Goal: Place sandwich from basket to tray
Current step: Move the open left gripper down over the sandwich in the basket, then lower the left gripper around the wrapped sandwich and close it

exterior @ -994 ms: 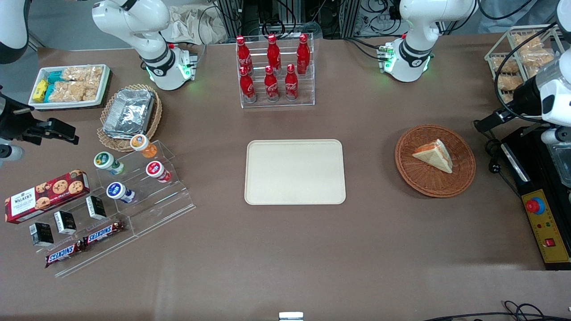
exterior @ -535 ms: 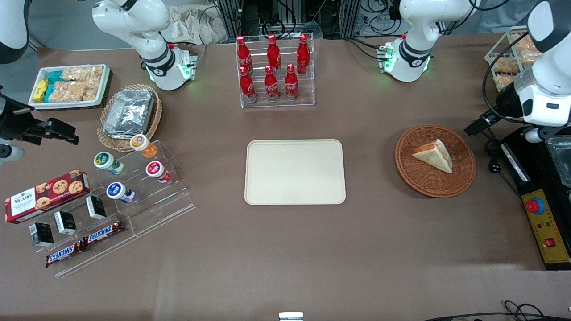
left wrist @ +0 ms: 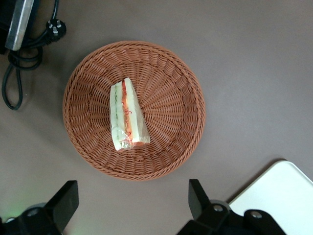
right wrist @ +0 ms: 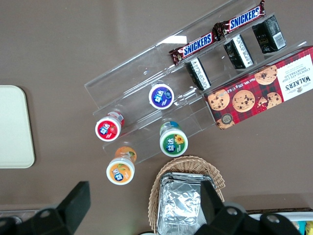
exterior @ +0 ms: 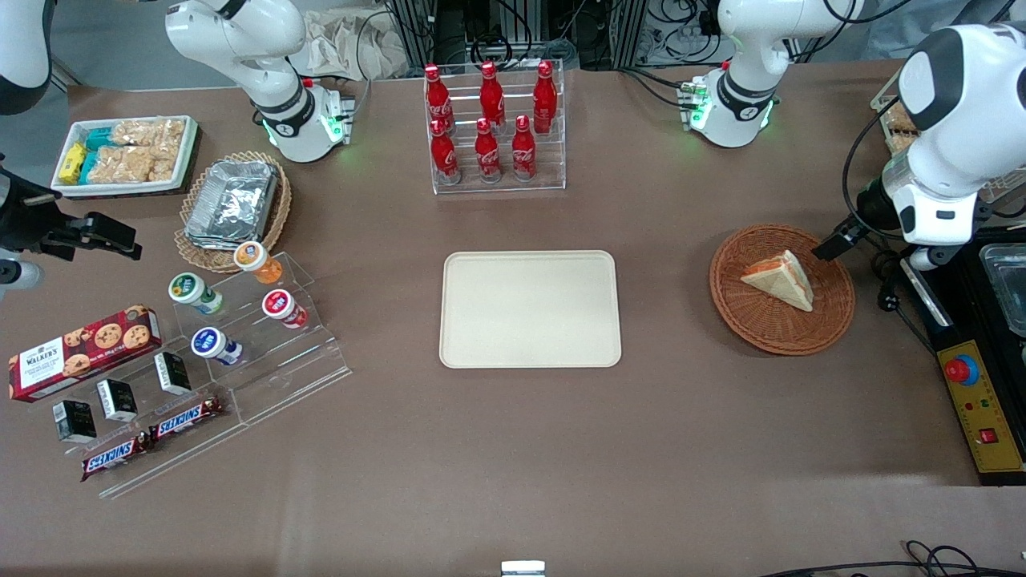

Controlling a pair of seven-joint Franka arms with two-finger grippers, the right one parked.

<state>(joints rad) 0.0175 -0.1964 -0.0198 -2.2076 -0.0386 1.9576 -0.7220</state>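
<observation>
On the table, working arm's end: readings taken from the front and left wrist views.
Sandwich: one triangular wedge, the sandwich [exterior: 779, 280] [left wrist: 127, 116], lay inside the basket [exterior: 781, 332] [left wrist: 168, 93], resting on the woven floor near its middle. White bread faces; orange-red and green filling layers showed along the cut edge in the wrist view. It appeared wrapped in clear film.
Basket: round, reddish-brown wicker, flat on the brown table [exterior: 513, 449], well apart from the tray.
Tray: the tray [exterior: 530, 309] [left wrist: 279, 191] sat near the table's centre, flat, nothing on it. One rounded corner showed in the wrist view, apart from the basket rim.
Gripper: the gripper [exterior: 830, 243] [left wrist: 132, 208] hung above the table at the basket's rim, on the side toward the working arm's end, touching neither basket nor sandwich.
Fingers: spread wide, released, nothing between them; both dark fingertips [left wrist: 66, 196] seen clear of the wicker in the wrist view.
Bottle rack: clear rack of red bottles [exterior: 490, 120] stood farther from the front camera than the tray.
Control box: yellow-topped box with a red button [exterior: 979, 405] lay beside the basket, at the table's edge.
</observation>
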